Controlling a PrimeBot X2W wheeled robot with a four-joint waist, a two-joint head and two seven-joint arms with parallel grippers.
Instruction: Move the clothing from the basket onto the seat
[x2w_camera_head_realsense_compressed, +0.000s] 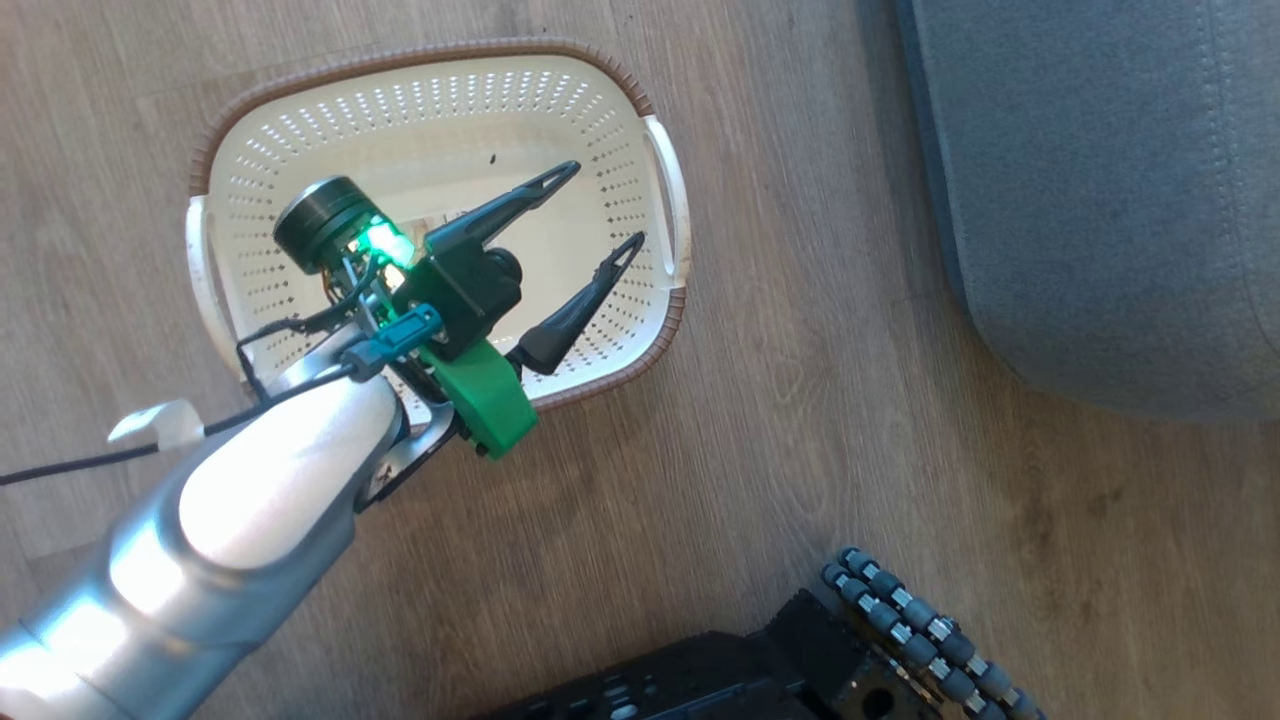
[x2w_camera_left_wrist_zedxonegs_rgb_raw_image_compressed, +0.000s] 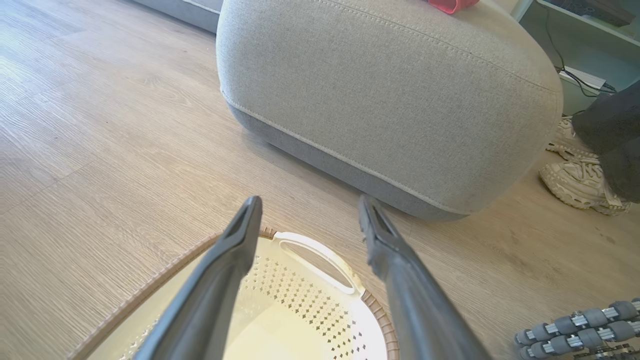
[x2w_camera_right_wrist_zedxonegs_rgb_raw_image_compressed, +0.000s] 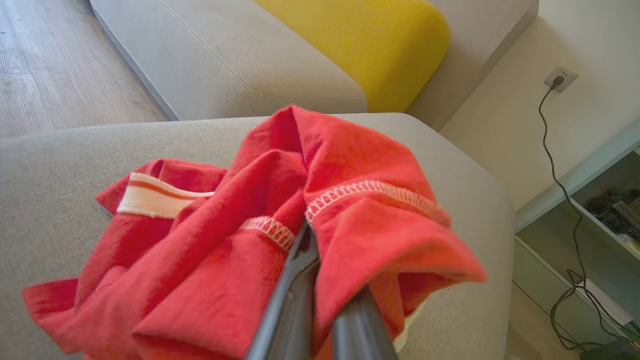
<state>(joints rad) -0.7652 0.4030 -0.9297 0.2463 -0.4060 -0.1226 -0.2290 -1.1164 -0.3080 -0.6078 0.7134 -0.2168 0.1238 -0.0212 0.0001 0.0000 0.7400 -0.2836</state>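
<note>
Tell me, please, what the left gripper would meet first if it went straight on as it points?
Probably the seat, on its near side: the left gripper points past the basket handle toward it. Depth is unclear, so it could touch the floor just short.

a pale shoe (x2w_camera_left_wrist_zedxonegs_rgb_raw_image_compressed: 575, 182) rests on the wooden floor (x2w_camera_left_wrist_zedxonegs_rgb_raw_image_compressed: 100, 150), a yellow cushion (x2w_camera_right_wrist_zedxonegs_rgb_raw_image_compressed: 360, 45) sits on a grey sofa (x2w_camera_right_wrist_zedxonegs_rgb_raw_image_compressed: 225, 65), and a black cable (x2w_camera_right_wrist_zedxonegs_rgb_raw_image_compressed: 548, 150) hangs from a wall socket (x2w_camera_right_wrist_zedxonegs_rgb_raw_image_compressed: 560, 77).
</note>
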